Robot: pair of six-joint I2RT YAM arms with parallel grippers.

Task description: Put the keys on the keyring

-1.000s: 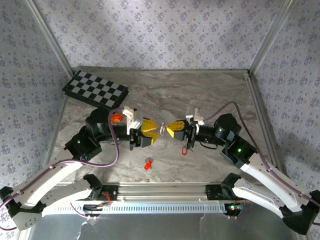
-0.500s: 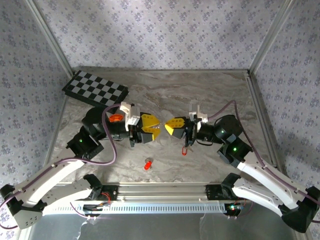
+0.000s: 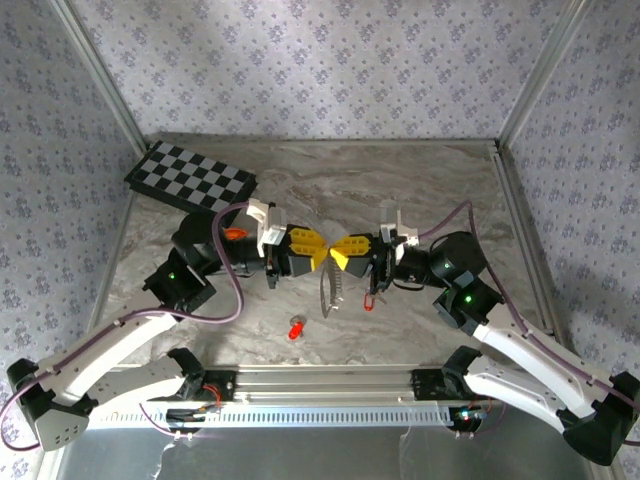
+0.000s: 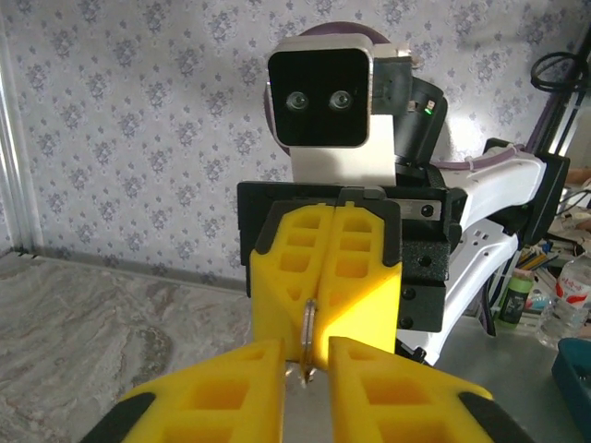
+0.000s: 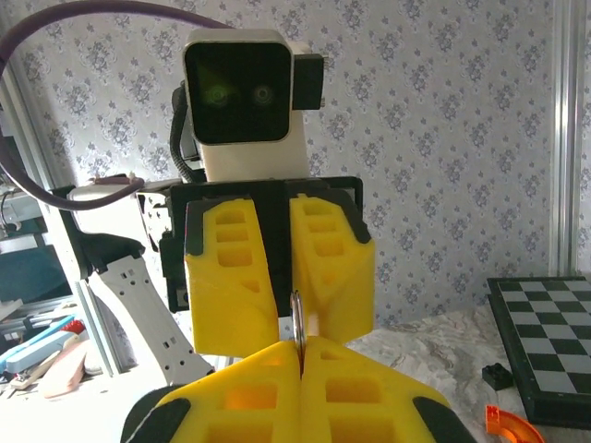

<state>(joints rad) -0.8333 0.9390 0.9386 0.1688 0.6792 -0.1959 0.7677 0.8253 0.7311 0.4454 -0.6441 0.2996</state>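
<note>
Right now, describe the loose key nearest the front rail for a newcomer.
On the marble table, look just ahead of the front rail, left of centre: a tiny red-headed key. Unlike the other red key beside the right gripper, it lies on its own.

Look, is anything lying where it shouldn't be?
Yes. One small red-headed key lies alone on the marbled table, near the front edge. It is not on the silvery oblong keyring, which dangles where the left gripper and right gripper meet. Nothing looks broken or spilled.
</note>
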